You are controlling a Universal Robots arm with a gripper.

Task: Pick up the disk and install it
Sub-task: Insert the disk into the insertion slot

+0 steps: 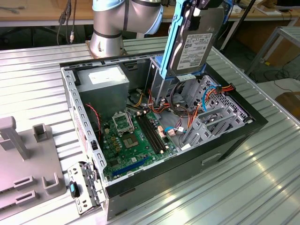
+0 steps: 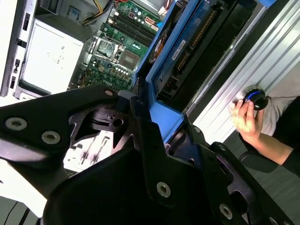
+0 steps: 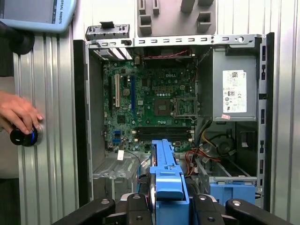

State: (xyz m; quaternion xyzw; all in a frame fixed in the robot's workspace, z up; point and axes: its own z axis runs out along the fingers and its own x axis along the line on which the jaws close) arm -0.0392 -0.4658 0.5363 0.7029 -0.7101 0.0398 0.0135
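The disk [image 1: 194, 42], a dark grey drive with a white label in a bright blue caddy rail [image 1: 169, 42], hangs upright above the far right corner of the open computer case [image 1: 70, 108]. My gripper [image 1: 200, 4] is shut on its top end. In the first wrist view the blue caddy [image 3: 166, 173] sits edge-on between the black fingers [image 3: 136, 206], above the motherboard [image 3: 150, 103]. In the second wrist view the disk [image 2: 187, 56] stands out from the gripper [image 2: 154, 124]. The grey drive cage [image 1: 218, 117] lies just below the disk.
A person's hand [image 3: 18, 112] rests on a round black knob [image 3: 23, 137] on the ribbed metal table beside the case. The power supply [image 1: 103, 84] fills the case's far corner. Loose cables [image 1: 187, 117] run near the cage. A grey fixture block [image 1: 23, 164] stands at the exterior view's left.
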